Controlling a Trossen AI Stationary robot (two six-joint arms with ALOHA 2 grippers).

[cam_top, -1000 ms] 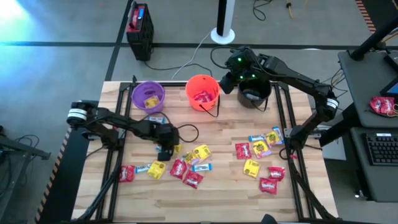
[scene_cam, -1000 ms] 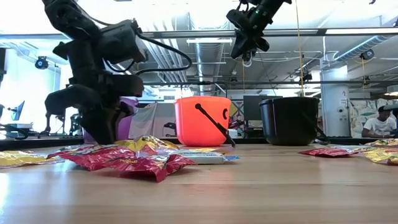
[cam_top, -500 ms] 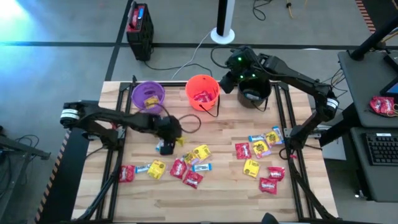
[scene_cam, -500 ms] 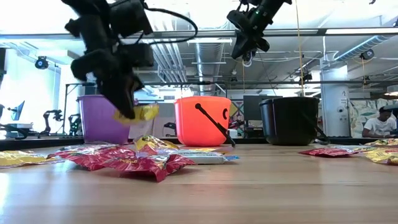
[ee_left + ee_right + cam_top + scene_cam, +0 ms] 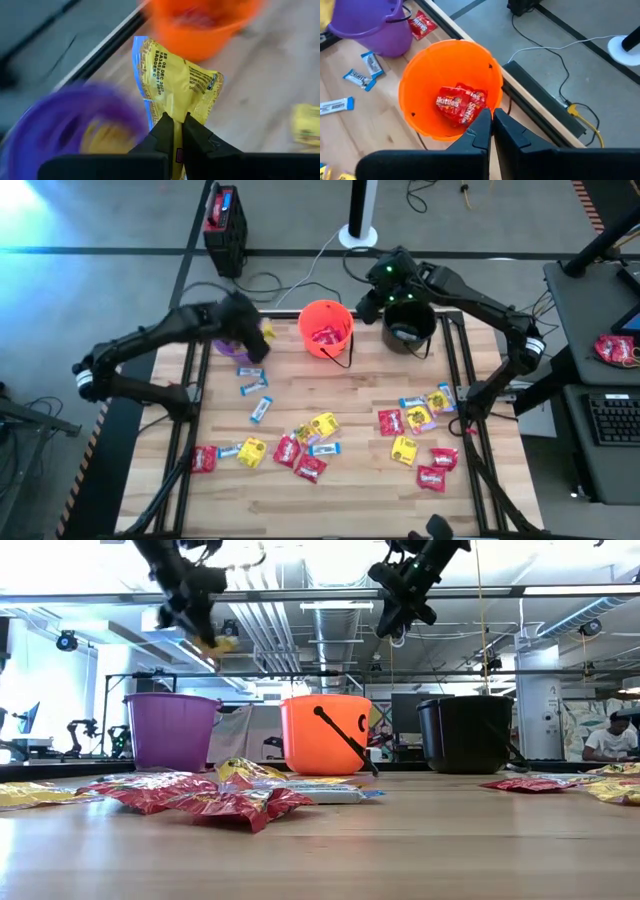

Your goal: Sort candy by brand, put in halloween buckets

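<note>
My left gripper (image 5: 177, 125) is shut on a yellow candy packet (image 5: 175, 85) and hangs high over the purple bucket (image 5: 170, 730), near its rim toward the orange bucket (image 5: 325, 328). In the high view the left arm hides most of the purple bucket (image 5: 222, 348). My right gripper (image 5: 491, 117) is shut and holds nothing. It hovers high over the gap just right of the orange bucket (image 5: 450, 85), which holds red packets (image 5: 460, 102). To the right of that stands the black bucket (image 5: 408, 330). Several red, yellow and blue-and-white packets (image 5: 300, 445) lie flat on the table. My left gripper pinches one end of the yellow packet (image 5: 176, 112) between its two fingers. The fingers slant down from above. The rest of the packet sticks out past the fingertips, crumpled, and is lifted clear of the table, above the purple bucket's rim (image 5: 222, 642).
Loose candy lies in two groups, one at the table's middle left (image 5: 258, 408) and one at the right (image 5: 420, 430). A strip of bare wood runs along the near edge (image 5: 330, 510). A black box (image 5: 225, 225) stands on the floor beyond the table.
My left gripper has risen from the candy on the table and swung toward the far left, up over the purple bucket, rolling as it went. The yellow packet came up with it, lifted clear of the table.
</note>
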